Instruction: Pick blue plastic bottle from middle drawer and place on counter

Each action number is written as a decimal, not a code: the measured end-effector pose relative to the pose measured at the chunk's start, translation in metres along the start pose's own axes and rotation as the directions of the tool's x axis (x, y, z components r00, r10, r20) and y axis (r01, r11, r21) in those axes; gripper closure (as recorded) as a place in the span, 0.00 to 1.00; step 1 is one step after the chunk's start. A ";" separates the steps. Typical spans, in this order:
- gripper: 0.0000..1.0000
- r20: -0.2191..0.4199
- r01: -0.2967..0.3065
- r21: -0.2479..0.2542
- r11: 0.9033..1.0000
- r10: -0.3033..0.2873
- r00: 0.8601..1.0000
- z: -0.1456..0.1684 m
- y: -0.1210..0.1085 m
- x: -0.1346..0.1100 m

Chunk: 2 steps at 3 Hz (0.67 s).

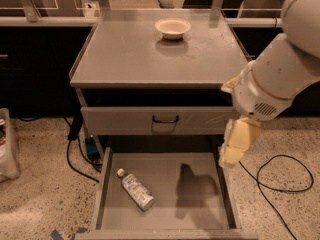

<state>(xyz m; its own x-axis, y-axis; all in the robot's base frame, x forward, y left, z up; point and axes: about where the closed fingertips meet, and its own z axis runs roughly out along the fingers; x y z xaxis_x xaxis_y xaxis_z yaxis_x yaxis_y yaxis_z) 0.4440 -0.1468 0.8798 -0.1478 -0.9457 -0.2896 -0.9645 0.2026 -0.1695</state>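
Observation:
The blue plastic bottle (135, 189) lies on its side in the left half of the open middle drawer (165, 211), with its white cap pointing to the back left. The counter (130, 49) is the flat grey cabinet top above. My gripper (235, 143) hangs pale yellow below the white arm (275, 79), over the drawer's right wall, to the right of the bottle and well apart from it. It holds nothing that I can see. Its shadow falls on the drawer floor.
A white bowl (172, 27) stands at the back of the counter. A shut grey drawer front with a black handle (165, 119) sits above the open drawer. Black cables (280, 179) loop on the speckled floor at the right. A pale bag (7, 144) stands at the left.

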 end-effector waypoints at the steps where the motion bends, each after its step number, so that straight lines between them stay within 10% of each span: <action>1: 0.00 0.007 0.020 -0.029 0.999 -0.020 1.000 0.045 0.018 -0.009; 2: 0.00 -0.024 0.043 0.010 0.999 -0.043 0.999 0.117 0.045 -0.020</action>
<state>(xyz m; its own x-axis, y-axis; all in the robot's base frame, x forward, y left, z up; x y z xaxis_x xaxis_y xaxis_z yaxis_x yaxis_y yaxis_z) 0.4295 -0.0889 0.7676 -0.1116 -0.9593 -0.2595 -0.9678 0.1642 -0.1908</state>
